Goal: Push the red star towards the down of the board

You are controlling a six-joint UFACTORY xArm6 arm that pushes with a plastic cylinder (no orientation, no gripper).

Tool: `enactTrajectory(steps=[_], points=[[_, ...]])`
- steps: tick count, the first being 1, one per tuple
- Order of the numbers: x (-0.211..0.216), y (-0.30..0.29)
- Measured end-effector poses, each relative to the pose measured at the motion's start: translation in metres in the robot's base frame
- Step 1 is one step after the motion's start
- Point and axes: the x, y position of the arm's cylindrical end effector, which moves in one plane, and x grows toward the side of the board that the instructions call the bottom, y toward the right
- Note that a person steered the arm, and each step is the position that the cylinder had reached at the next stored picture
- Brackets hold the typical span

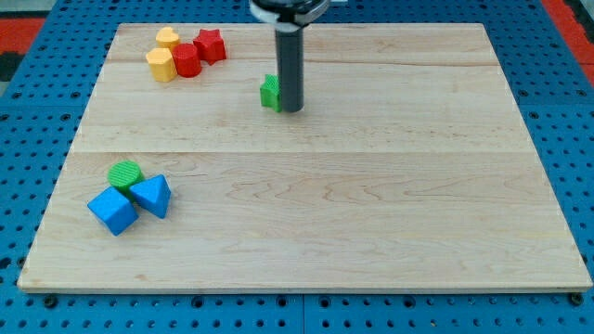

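The red star (211, 44) lies near the board's top left, touching a red block (187, 59) on its lower left. My tip (291, 109) stands on the board in the upper middle, well to the right of and below the red star. It sits right against a green block (270, 92), which the rod partly hides.
Two yellow blocks (161, 65) (167, 38) sit left of the red block. Near the lower left, a green cylinder (124, 174), a blue cube (112, 211) and a blue triangle (151, 195) cluster together. The wooden board (371, 213) lies on a blue pegboard.
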Motion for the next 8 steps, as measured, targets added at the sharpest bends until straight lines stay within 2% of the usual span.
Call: enactTrajectory(steps=[2, 3, 4, 5, 8], points=[[-0.067, -0.019], [-0.116, -0.031], [-0.145, -0.08], [-0.137, -0.132], [-0.01, -0.139]])
